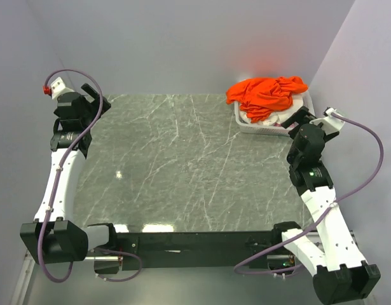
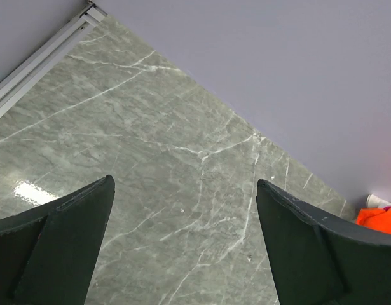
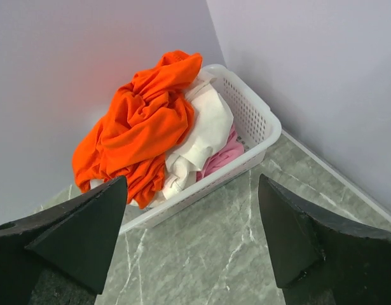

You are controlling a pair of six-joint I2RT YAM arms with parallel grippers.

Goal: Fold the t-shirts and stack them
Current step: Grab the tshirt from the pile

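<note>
A bright orange t-shirt (image 3: 141, 124) lies crumpled on top of a pile in a white slatted basket (image 3: 252, 121) at the table's far right corner. Beneath it show a cream-white t-shirt (image 3: 205, 127) and a pink t-shirt (image 3: 224, 155). From above, the orange t-shirt (image 1: 266, 92) spills over the basket (image 1: 246, 124). My right gripper (image 3: 192, 244) hovers open just in front of the basket, nothing between its fingers. My left gripper (image 2: 182, 238) is open over bare table at the far left; a sliver of the orange t-shirt (image 2: 379, 219) shows at that view's right edge.
The green marble table (image 1: 182, 165) stretches between both arms. Grey walls close in behind and on the right, with the basket tucked into their corner. A metal rail (image 2: 39, 63) runs along the table's left edge. Purple cables loop off both arms.
</note>
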